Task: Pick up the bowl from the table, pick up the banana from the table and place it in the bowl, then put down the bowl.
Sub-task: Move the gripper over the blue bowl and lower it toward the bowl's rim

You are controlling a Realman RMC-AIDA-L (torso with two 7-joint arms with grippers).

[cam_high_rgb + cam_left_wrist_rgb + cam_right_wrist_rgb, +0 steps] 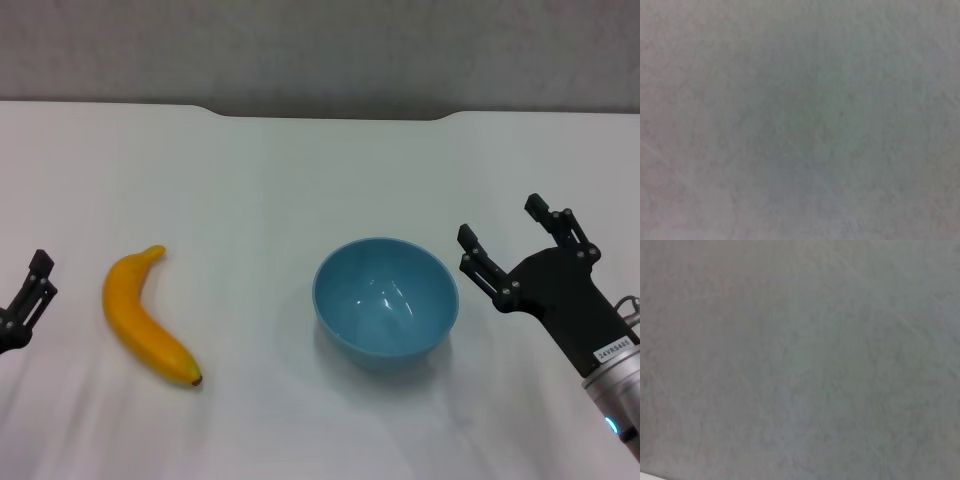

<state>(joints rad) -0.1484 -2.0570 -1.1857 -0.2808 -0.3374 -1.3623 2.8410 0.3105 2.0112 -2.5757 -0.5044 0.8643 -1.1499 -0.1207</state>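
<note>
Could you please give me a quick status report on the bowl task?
Right gripper open beside bowl, not touching. Left gripper near table edge. Banana on table. Nothing between.

A plain grey wall (320, 50) runs across the far side of the scene (no windows or fittings visible). A dark gap (330, 112) separates it from the work surface. Lighting is even and diffuse.

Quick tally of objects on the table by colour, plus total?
Yellow: 1, the banana
Light blue: 1, the bowl
Total: 2, both lying on the white table
</note>
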